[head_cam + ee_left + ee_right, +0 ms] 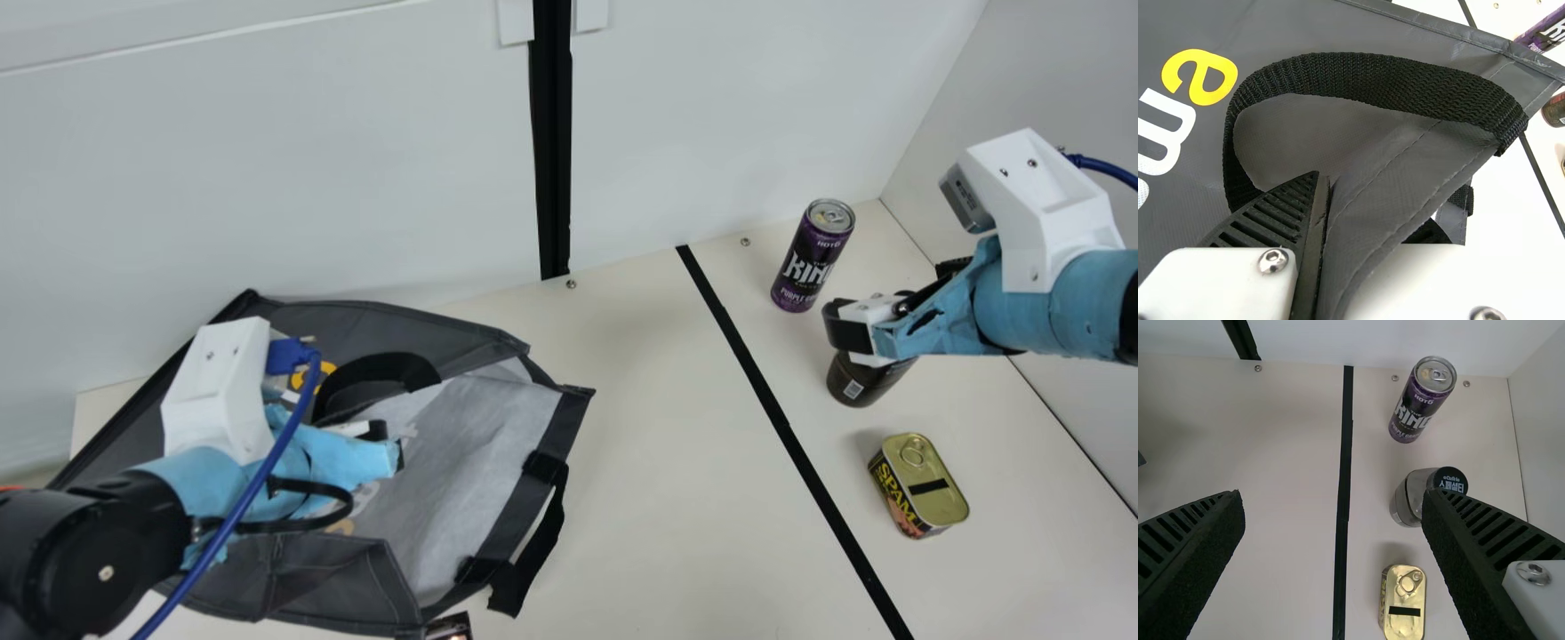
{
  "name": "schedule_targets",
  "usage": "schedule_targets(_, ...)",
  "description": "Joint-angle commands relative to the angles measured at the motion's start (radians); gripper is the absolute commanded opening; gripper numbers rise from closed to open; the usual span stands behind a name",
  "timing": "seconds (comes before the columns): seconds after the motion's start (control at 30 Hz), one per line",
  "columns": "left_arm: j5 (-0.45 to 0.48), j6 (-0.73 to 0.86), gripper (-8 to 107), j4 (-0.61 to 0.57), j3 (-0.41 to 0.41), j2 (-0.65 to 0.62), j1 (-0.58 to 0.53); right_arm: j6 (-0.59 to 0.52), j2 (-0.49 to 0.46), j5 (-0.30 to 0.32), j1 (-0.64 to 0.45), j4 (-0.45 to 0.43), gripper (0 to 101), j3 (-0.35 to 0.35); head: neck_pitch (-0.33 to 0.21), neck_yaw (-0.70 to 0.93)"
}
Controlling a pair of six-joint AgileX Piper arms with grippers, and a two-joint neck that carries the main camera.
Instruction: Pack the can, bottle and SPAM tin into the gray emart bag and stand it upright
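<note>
At the main view's left my left gripper (393, 452) is over the gray bag (484, 436), which lies with its pale lining exposed. In the left wrist view the left gripper (1328, 200) is shut on a fold of the bag's gray edge (1405, 180), beside the black handle loop (1358, 77). My right gripper (852, 331) hangs above the dark bottle (864, 380); in the right wrist view this gripper (1333, 495) stands open, holding nothing. The purple can (811, 258) stands behind the bottle (1410, 499), the SPAM tin (920, 484) in front of it.
A black strip (773, 409) runs across the table (649, 444) between the bag and the three items. A white wall (356, 178) rises behind, and another panel (1076, 427) stands at the right. A small dark object (449, 628) is at the front edge.
</note>
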Motion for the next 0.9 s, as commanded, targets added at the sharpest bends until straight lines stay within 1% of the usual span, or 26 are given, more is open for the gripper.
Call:
schedule_targets(0.0,0.0,0.0,-8,0.0,0.0,0.0,0.0,0.0,0.0,0.0,0.0,0.0,95,0.0,-0.023,-0.001)
schedule_targets(0.47,0.0,0.0,-8,0.0,0.0,0.0,0.0,0.0,0.0,0.0,0.0,0.0,95,0.0,-0.023,-0.001)
schedule_targets(0.5,0.0,0.0,-8,0.0,0.0,0.0,0.0,0.015,-0.015,-0.004,0.015,-0.01,95,0.014,-0.023,-0.001)
schedule_targets(0.6,0.0,0.0,-8,0.0,0.0,0.0,0.0,0.028,-0.011,-0.004,0.024,-0.022,95,0.004,-0.023,-0.001)
schedule_targets(0.87,0.0,0.0,-8,0.0,0.0,0.0,0.0,0.088,0.033,-0.001,0.065,-0.07,95,-0.061,-0.023,-0.001)
